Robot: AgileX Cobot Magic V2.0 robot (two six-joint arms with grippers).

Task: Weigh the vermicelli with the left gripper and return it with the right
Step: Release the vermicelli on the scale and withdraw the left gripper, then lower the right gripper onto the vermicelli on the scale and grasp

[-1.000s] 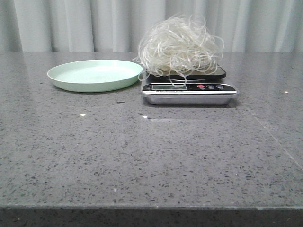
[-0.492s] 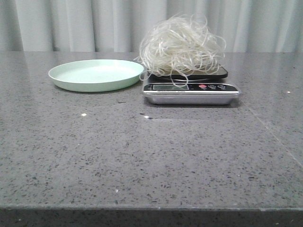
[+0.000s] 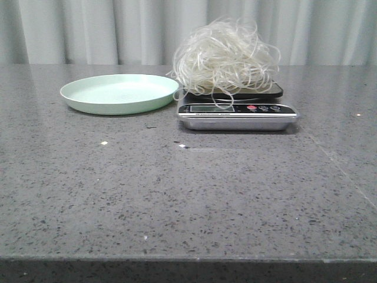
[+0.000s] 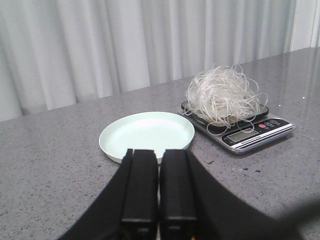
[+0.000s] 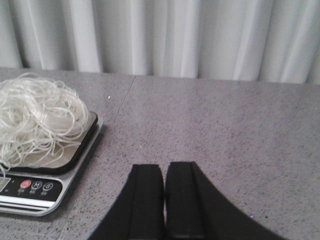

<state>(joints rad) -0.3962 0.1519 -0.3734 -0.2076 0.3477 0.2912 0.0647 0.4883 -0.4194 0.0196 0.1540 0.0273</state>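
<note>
The vermicelli, a fluffy whitish tangle, sits on the black platform of a silver kitchen scale at the back centre of the table. It also shows in the left wrist view and the right wrist view. A mint-green plate stands empty left of the scale. My left gripper is shut and empty, pulled back in front of the plate. My right gripper is shut and empty, to the right of the scale. Neither gripper shows in the front view.
The grey speckled stone tabletop stretches from the front edge to a pale curtain at the back. Small white specks lie on the table in front of the plate.
The front view shifts by a few pixels at most. The vermicelli, scale and plate stay where they were.
</note>
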